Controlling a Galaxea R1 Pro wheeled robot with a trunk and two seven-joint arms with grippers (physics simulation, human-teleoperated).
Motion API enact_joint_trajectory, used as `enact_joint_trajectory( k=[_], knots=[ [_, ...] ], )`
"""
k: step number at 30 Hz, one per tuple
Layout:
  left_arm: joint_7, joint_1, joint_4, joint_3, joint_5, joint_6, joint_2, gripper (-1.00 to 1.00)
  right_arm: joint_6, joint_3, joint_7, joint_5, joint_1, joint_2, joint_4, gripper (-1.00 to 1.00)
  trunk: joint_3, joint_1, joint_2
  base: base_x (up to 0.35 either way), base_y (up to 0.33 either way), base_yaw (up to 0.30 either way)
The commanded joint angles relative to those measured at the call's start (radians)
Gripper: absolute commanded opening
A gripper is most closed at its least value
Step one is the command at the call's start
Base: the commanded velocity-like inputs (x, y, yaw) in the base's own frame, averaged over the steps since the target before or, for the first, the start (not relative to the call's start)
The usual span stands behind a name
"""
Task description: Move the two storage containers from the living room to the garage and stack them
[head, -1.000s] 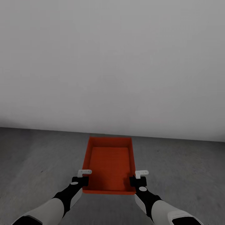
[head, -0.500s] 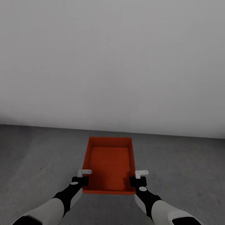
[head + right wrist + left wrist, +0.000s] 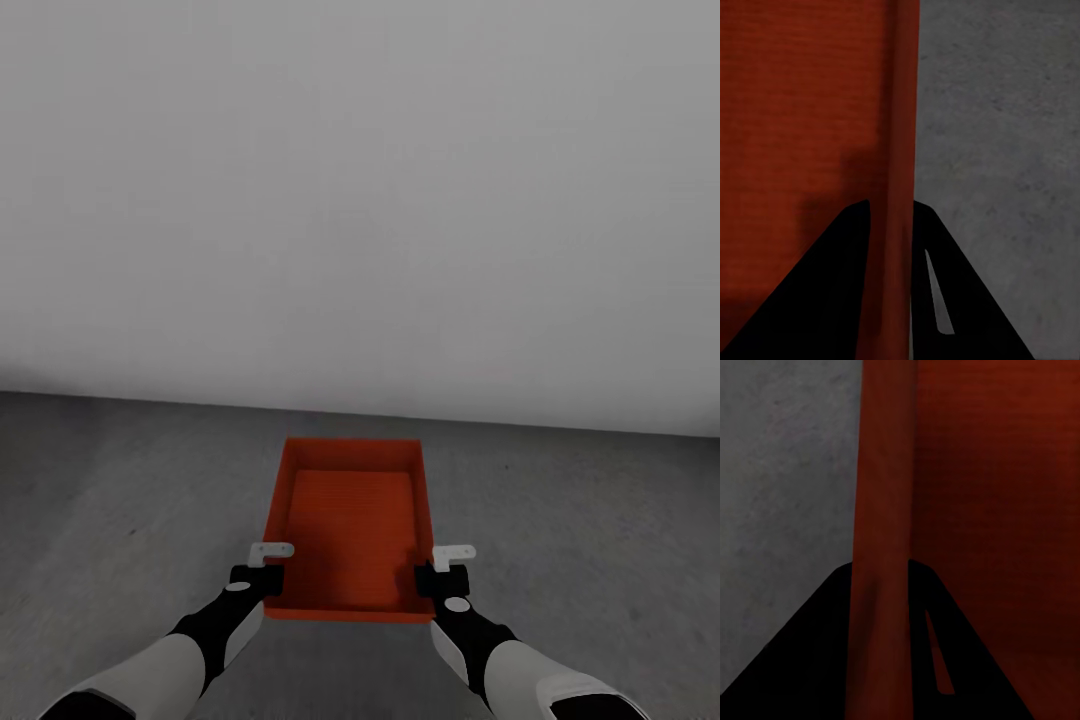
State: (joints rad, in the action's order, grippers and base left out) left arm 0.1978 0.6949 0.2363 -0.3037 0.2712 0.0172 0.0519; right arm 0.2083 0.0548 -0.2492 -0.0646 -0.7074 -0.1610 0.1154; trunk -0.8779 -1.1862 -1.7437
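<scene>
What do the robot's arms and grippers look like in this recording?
Both arms have white forearm shells and black wrists, each with a small round white marking. The left gripper and right gripper are black blocks topped by small white brackets. Wrist views show black, wedge-shaped jaws.

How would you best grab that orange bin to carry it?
By its two long side walls, one hand per side, as here: the left hand and right hand each pinch a thin upright wall of the storage container near its close end. The walls are straight and open-topped, so fingers can straddle the rim.
</scene>
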Motion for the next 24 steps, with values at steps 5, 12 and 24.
enact_joint_trajectory(
  k=[5, 12, 24],
  knots=[
    [0.009, 0.001, 0.003, 0.028, 0.009, 0.003, 0.003, -1.00, 0.003, -0.017, -0.030, -0.001, 0.000, 0.000, -0.001, -1.00, -0.009, 0.000, 0.000, 0.000, 0.000, 0.000],
    [0.010, 0.001, 0.003, 0.028, 0.009, 0.003, 0.003, -1.00, 0.003, -0.016, -0.030, -0.001, 0.000, 0.000, -0.002, -1.00, -0.020, 0.000, 0.000, 0.000, 0.000, 0.000],
    [0.009, 0.001, 0.003, 0.028, 0.009, 0.003, 0.004, -1.00, 0.003, -0.016, -0.030, -0.001, 0.000, 0.000, -0.001, -1.00, -0.039, 0.000, 0.000, 0.000, 0.000, 0.000]
  ],
)
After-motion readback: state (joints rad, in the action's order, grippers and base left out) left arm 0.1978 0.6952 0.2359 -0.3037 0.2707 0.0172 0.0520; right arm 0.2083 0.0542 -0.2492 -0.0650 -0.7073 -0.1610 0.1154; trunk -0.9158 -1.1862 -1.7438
